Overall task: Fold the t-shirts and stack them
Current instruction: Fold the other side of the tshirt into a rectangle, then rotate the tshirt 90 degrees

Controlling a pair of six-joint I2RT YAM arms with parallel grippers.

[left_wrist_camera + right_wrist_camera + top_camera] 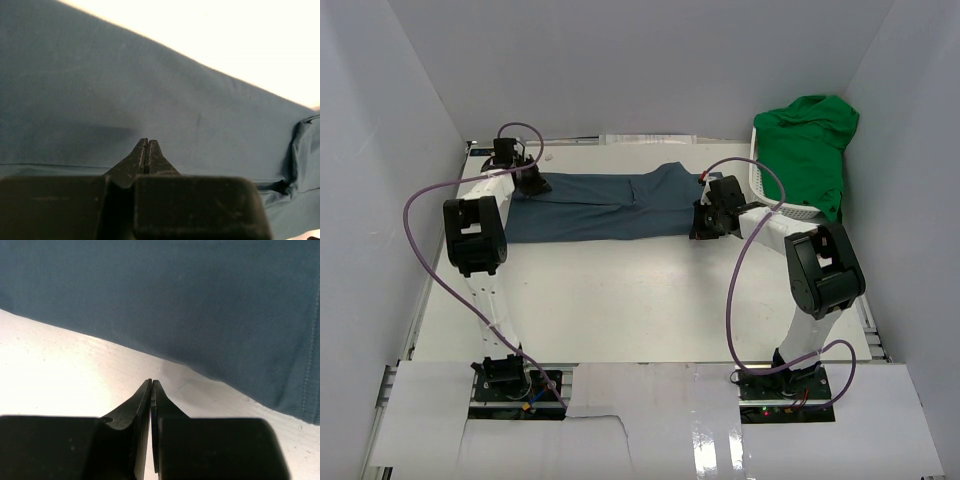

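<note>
While one blue shirt (610, 205) lies flat on the table (620, 300), one green shirt (810, 150) sits heaped in the single basket (763, 190) at far right, and the left gripper (146, 146), over blue cloth, and the right gripper (151, 386), over bare table by the hem, are both pinched closed, empty.

The slate-blue t-shirt (610, 205) lay as a long band across the tabletop (620, 300). The left pincer (538, 186) was over its 9 o'clock end, the right pincer (706, 224) at its 3 o'clock end. Toward 2 o'clock, the green t-shirt (808, 150) was draped over the white basket (766, 188).
</note>
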